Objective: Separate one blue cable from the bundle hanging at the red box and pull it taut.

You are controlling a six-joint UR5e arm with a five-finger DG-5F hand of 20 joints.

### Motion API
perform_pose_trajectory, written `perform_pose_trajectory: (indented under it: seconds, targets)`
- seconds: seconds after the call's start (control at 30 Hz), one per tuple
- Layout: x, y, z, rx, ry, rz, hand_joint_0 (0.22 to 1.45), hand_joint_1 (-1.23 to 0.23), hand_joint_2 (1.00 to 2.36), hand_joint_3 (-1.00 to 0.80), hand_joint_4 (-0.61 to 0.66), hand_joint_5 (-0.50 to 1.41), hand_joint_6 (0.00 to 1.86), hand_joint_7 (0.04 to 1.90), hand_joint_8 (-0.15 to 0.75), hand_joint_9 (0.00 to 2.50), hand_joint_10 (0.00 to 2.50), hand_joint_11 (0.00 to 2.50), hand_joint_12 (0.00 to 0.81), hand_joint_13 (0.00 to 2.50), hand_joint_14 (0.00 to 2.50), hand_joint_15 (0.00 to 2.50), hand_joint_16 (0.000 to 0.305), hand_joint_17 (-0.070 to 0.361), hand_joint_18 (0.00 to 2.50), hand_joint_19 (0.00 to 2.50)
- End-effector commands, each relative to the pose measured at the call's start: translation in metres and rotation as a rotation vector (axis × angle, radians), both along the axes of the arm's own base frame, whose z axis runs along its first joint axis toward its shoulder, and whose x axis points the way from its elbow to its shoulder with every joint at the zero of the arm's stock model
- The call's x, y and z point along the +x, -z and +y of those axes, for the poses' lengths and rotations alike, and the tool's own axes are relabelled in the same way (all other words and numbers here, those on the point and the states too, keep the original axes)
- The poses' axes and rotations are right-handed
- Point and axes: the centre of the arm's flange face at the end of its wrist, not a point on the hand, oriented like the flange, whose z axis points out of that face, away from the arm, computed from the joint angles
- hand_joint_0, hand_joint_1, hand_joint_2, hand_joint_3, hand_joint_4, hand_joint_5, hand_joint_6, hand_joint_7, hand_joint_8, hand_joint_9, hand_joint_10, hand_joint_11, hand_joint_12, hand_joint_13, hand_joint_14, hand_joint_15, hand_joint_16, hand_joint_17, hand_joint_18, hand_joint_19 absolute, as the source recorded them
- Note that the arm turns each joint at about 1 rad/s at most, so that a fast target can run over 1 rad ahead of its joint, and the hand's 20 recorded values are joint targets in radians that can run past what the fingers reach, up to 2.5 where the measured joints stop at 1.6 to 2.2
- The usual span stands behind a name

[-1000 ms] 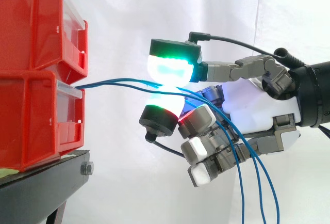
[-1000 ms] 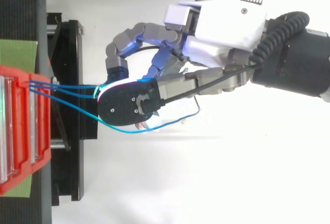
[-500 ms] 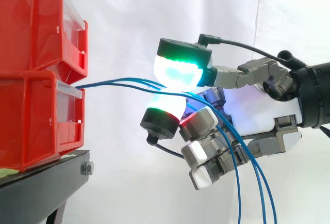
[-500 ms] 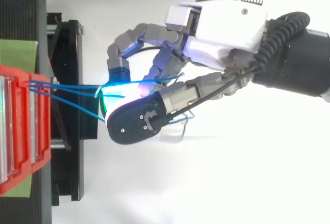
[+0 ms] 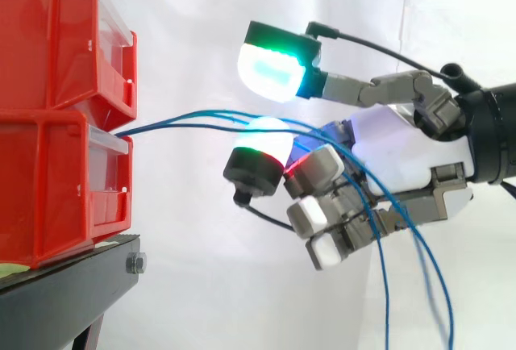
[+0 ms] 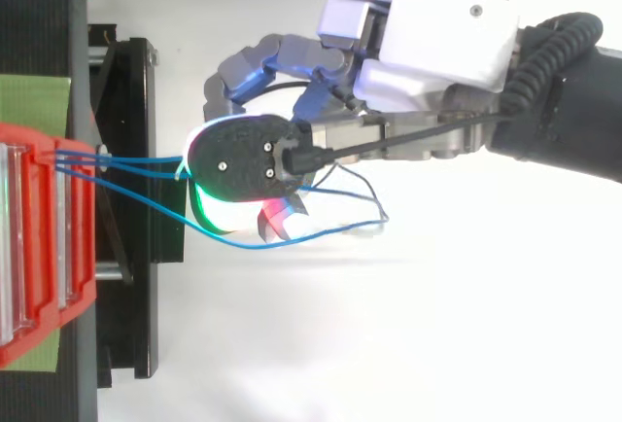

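Several thin blue cables come out between the two stacked red bins and run right to my hand. The hand's two big glowing pads stand well apart: the green-cyan upper pad is lifted clear above the cables, which lie across the top of the lower pad. The remaining fingers are curled below, and the cables drape past them and hang down at the right. From above, the hand reaches left toward the bins, and one cable sags in a loop beside it.
The bins rest on a black stand at the left, before a white curtain. From above, the stand's black frame juts out between the bins and the hand, with a green patch beside the red bin.
The two big pads pinched the cables one second ago. The upper pad has since risen off them and the gap has widened. The hanging cable ends have swung right.
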Motion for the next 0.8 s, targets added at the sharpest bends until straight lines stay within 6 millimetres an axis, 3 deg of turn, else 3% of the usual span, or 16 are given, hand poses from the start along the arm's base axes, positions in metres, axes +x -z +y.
perform_pose_trajectory:
  seconds: [0.0,0.13,0.3,0.47,0.6,0.77]
  targets:
    - [-0.0026,-0.0070,-0.0003,-0.014,-0.002,0.002,0.64,-0.47,1.00,-0.45,0.16,-0.16,0.86,1.14,0.401,1.21,0.02,1.16,0.389,1.10,0.02,0.69,0.047,0.106,0.95,0.64]
    - [-0.0028,-0.0069,-0.0003,-0.019,-0.003,0.004,0.62,-0.60,1.02,-0.27,0.19,-0.17,0.88,1.16,0.413,1.15,0.02,1.17,0.397,1.10,0.02,0.70,0.048,0.108,0.96,0.65]
    - [-0.0022,-0.0060,0.0008,-0.020,-0.003,0.003,0.64,-0.76,1.02,-0.17,0.20,-0.19,0.90,1.16,0.413,1.12,0.02,1.19,0.398,1.08,0.02,0.69,0.050,0.113,0.96,0.63]
    - [-0.0023,-0.0061,0.0015,-0.041,0.008,0.006,0.70,-0.84,1.02,-0.28,0.14,-0.20,0.92,1.13,0.401,1.09,0.02,1.19,0.387,1.05,0.02,0.69,0.049,0.111,0.94,0.61]
    - [-0.0023,-0.0062,0.0018,-0.054,0.013,0.006,0.79,-0.87,1.00,-0.50,0.14,-0.20,0.93,1.13,0.385,1.09,0.02,1.18,0.378,1.04,0.02,0.69,0.048,0.107,0.91,0.58]
    - [-0.0042,-0.0007,0.0026,-0.065,0.010,0.018,0.77,-0.91,1.00,-0.50,0.14,-0.19,0.93,1.17,0.378,1.12,0.02,1.20,0.366,1.04,0.02,0.68,0.047,0.105,0.91,0.55]
